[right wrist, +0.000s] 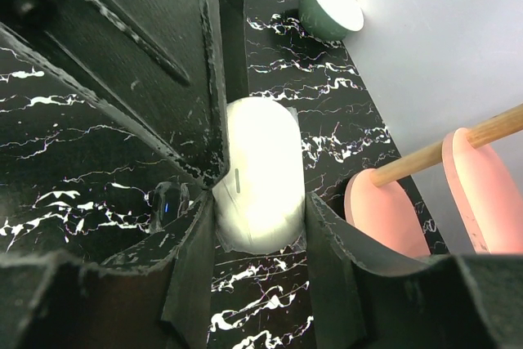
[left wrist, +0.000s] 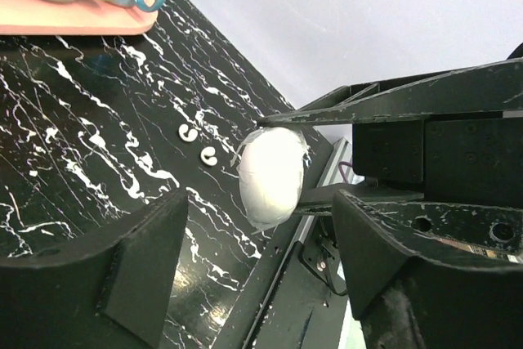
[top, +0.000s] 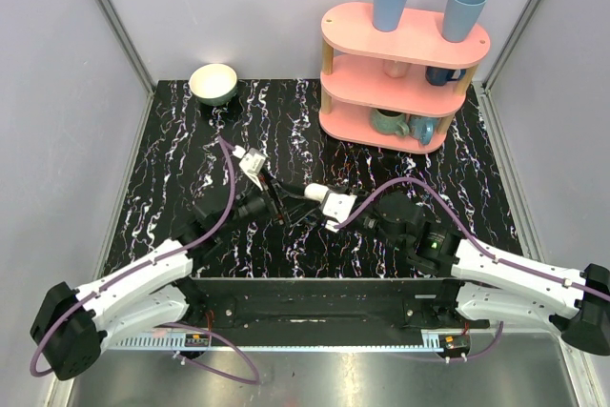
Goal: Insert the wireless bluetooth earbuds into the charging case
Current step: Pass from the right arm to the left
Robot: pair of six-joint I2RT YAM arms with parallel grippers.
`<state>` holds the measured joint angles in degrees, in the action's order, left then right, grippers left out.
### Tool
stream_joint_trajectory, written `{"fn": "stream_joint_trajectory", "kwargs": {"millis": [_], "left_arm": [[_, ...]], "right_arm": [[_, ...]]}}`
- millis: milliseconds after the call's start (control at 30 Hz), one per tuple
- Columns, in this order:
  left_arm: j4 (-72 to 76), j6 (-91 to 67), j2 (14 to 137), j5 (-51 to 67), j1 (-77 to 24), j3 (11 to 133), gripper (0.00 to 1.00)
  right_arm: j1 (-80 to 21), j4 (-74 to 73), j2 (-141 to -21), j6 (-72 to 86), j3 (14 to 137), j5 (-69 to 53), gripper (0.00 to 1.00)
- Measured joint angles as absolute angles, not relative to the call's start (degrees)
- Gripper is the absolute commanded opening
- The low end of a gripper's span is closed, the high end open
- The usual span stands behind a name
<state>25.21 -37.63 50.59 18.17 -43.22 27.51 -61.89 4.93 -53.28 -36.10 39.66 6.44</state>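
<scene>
Two earbuds (left wrist: 189, 133), L-wrist view only; L pincer (left wrist: 260, 208) wide, R pincer (right wrist: 261, 210) tight on case (right wrist: 263, 149)

White-shelled arms (top: 133, 285), purple cables (top: 233, 188), black fingers (left wrist: 122, 275).

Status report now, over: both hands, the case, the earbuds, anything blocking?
Left hand open, empty. Right hand shut on the charging case, lid looks closed. Both earbuds loose on the table. No obstacle seen near them.
</scene>
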Motion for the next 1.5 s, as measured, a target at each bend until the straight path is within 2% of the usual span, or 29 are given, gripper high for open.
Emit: {"fn": "stream_joint_trajectory", "kwargs": {"millis": [300,333,467,800,933,1000,1100,1133,1200,1233,1333,1367,1400,1500], "left_arm": [[27.68,-38.65,53.08,19.22,-43.22,27.51,0.61],[27.92,-38.70,53.25,19.29,-43.22,27.51,0.57],[28.42,-38.92,54.59,19.84,-43.22,27.77,0.52],[29.04,-39.09,56.75,22.35,-43.22,28.69,0.49],[29.26,-39.11,56.75,22.57,-43.22,28.88,0.42],[29.32,-39.11,56.75,22.79,-43.22,28.91,0.35],[29.56,-39.11,56.75,23.40,-43.22,29.04,0.33],[29.52,-39.16,56.75,23.53,-43.22,29.12,0.28],[29.52,-39.16,56.77,23.79,-43.22,29.21,0.25],[29.50,-39.13,56.80,23.81,-43.22,29.21,0.20],[29.50,-39.11,56.84,23.86,-43.22,29.21,0.10],[29.50,-39.11,56.86,23.88,-43.22,29.21,0.01],[29.52,-39.05,56.86,23.88,-43.22,29.21,0.00],[29.71,-38.35,56.84,24.12,-43.22,29.21,0.00]], "right_arm": [[-61.89,4.93,-53.25,-36.10,39.59,6.33,0.14],[-61.89,4.93,-53.25,-36.10,39.59,6.28,0.14],[-61.89,4.93,-53.25,-36.10,39.55,5.85,0.13],[-61.91,4.91,-53.25,-36.12,39.35,4.89,0.13],[-61.93,4.91,-53.23,-36.12,39.33,4.89,0.13],[-61.93,4.89,-53.23,-36.12,39.33,4.89,0.13],[-61.93,4.86,-53.25,-36.14,39.27,4.93,0.14],[-61.93,4.91,-53.25,-36.16,39.27,4.95,0.14],[-61.93,5.02,-53.23,-36.16,39.27,4.97,0.15],[-61.93,5.02,-53.23,-36.16,39.27,4.97,0.16],[-61.93,4.99,-53.23,-36.16,39.27,5.06,0.32],[-61.93,5.02,-53.23,-36.14,39.27,5.10,0.38],[-61.93,5.02,-53.19,-36.07,39.24,5.13,0.47],[-62.00,5.02,-52.86,-35.44,39.18,5.34,0.59]]}}
